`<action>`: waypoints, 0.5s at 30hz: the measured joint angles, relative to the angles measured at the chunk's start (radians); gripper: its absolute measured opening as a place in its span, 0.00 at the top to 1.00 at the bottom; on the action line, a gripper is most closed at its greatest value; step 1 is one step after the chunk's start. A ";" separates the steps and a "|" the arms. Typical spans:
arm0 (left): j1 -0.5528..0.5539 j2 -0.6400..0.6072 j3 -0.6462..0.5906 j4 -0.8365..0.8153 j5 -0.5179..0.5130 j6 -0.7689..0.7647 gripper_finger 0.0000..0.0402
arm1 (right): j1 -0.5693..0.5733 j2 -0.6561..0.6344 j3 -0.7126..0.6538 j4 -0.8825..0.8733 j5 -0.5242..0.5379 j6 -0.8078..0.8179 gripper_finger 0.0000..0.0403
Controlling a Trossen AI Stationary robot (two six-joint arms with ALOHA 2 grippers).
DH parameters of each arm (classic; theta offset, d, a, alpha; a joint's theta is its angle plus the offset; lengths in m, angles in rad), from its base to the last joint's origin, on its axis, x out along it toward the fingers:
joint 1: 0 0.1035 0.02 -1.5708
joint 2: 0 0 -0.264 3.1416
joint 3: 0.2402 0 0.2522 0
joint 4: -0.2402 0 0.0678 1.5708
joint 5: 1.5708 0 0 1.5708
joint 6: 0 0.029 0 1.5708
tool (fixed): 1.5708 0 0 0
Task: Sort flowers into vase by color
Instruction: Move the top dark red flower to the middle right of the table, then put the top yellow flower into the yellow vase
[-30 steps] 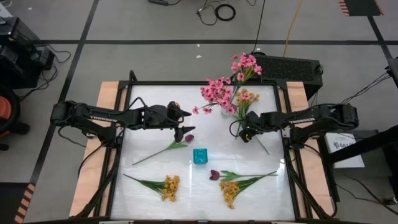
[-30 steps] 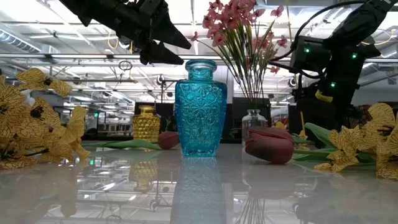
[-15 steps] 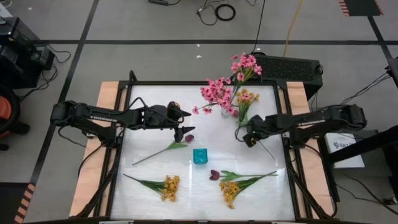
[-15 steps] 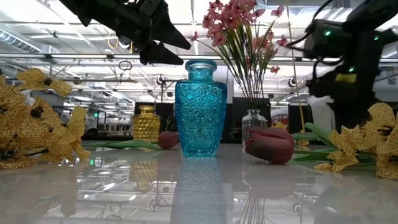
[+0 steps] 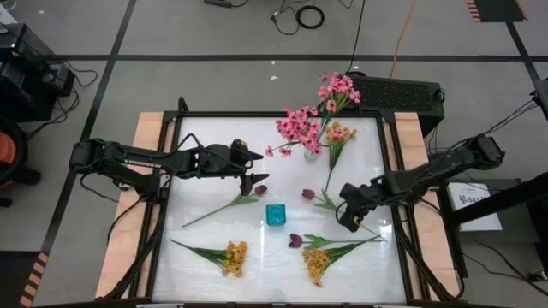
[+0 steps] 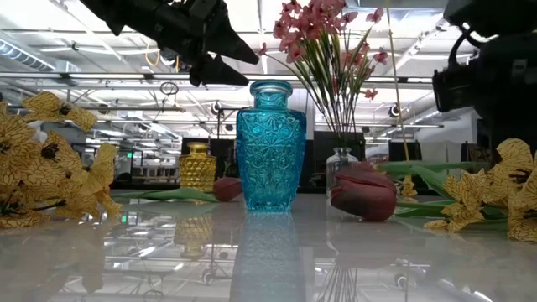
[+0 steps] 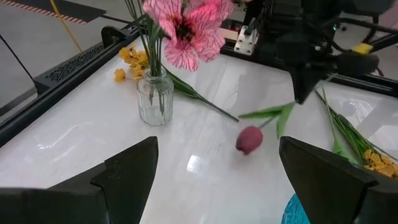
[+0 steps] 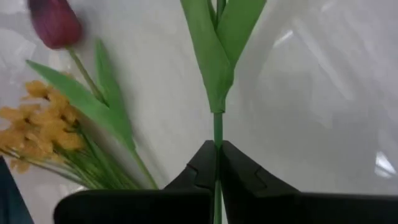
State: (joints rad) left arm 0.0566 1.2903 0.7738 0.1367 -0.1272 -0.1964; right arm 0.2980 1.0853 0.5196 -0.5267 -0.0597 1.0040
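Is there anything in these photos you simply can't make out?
- Right gripper: shut on a green stem; its flower is cut off by the right wrist view's edge.
- Clear vase: partly hidden behind the maroon tulip in the low view.
- Yellow vase: the low view shows it, but I can't find it in the high view.

1. Pink blossom sprigs are standing upright together in a clear glass vase at the table's far side.
2. One yellow sprig is lying just beside that vase.
3. A maroon bud on a green stem is being pinched at the stem by the right gripper.
4. Another maroon bud is lying near the blue vase; a third is lying in front of it.
5. Two yellow sprigs are lying along the near edge.
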 joint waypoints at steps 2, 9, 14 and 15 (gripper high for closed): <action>0.000 0.000 0.000 0.008 0.000 -0.001 0.15 | 0.019 0.015 0.000 0.032 0.032 0.006 0.99; 0.000 0.000 0.000 0.013 0.013 -0.006 0.15 | 0.025 0.095 0.000 0.037 0.043 0.049 0.83; 0.000 0.000 0.000 0.012 0.015 -0.004 0.15 | 0.015 0.118 0.000 0.035 0.027 0.025 0.65; 0.000 0.000 0.000 0.011 0.015 -0.004 0.15 | 0.008 0.118 0.000 0.032 0.032 0.025 0.62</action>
State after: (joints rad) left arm 0.0564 1.2903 0.7738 0.1482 -0.1120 -0.2005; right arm 0.3057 1.2030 0.5198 -0.4946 -0.0274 1.0294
